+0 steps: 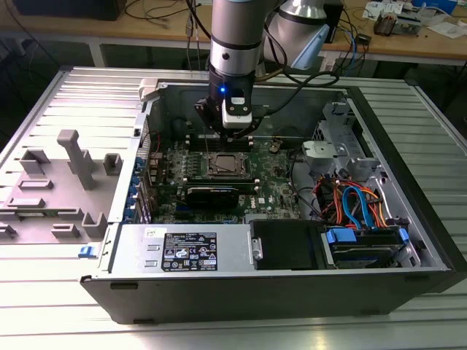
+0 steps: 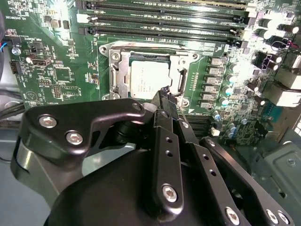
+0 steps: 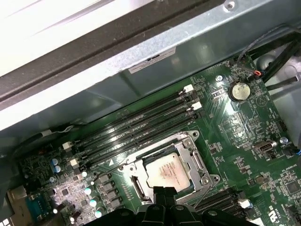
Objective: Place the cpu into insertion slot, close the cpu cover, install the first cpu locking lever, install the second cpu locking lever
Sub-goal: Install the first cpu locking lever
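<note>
Bright glare washes out the cpu (image 2: 149, 79) top.

Electronics lab: cable-strewn workbench (image 1: 452, 44), opened computer case (image 1: 292, 292) on ribbed metal table (image 1: 44, 306).

Arm upright, gripper aimed straight down, fingers drawn together.

In the exterior view the arm (image 1: 235, 33) stands vertical, its grey-and-black column ending in a dark wrist with a small blue light glowing on it. The gripper (image 1: 232, 130) hangs directly beneath the wrist. In the second wrist view the gripper's black linkage bars, fastened with silver screws, narrow from a broad base to two slender fingers (image 2: 163, 106) that meet at their ends with no gap visible between them. In the first wrist view the dark fingertips (image 3: 160, 191) sit pressed side by side.
</note>
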`<state>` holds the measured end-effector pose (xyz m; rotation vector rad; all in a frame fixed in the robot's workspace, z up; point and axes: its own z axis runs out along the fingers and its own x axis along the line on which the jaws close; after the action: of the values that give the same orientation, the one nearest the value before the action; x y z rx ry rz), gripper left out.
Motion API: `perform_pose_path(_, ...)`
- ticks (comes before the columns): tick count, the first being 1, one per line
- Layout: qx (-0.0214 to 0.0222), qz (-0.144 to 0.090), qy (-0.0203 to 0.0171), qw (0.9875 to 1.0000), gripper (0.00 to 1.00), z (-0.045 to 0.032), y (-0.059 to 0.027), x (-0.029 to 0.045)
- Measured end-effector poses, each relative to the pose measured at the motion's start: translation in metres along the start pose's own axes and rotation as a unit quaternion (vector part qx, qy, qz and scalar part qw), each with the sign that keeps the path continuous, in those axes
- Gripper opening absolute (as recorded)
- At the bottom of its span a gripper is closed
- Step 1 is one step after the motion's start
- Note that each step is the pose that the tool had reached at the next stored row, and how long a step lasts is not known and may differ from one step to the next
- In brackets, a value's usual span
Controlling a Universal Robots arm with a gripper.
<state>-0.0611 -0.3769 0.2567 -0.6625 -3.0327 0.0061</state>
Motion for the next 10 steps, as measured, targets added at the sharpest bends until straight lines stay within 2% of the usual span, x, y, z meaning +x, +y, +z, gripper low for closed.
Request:
perform_pose_path(5, 0.0, -0.002, -0.0001, 1.0, 0.11, 0.0, 0.0, 0.0)
perform_pose_path(6, -0.0012, -0.002, 0.0005, 1.0, 0.11, 0.0001, 0.0, 0.0)
perform_pose_path(8, -0.0166, -0.003, 0.0076, 0.9998, 0.11, 0.0, -0.0001, 0.0)
perform_pose_path(9, -0.022, -0.004, 0.01, 0.9997, 0.11, 0.0, -0.0001, 0.0)
perform_pose_path(10, -0.0221, -0.005, 0.0101, 0.9997, 0.11, 0.0, 0.0, 0.0)
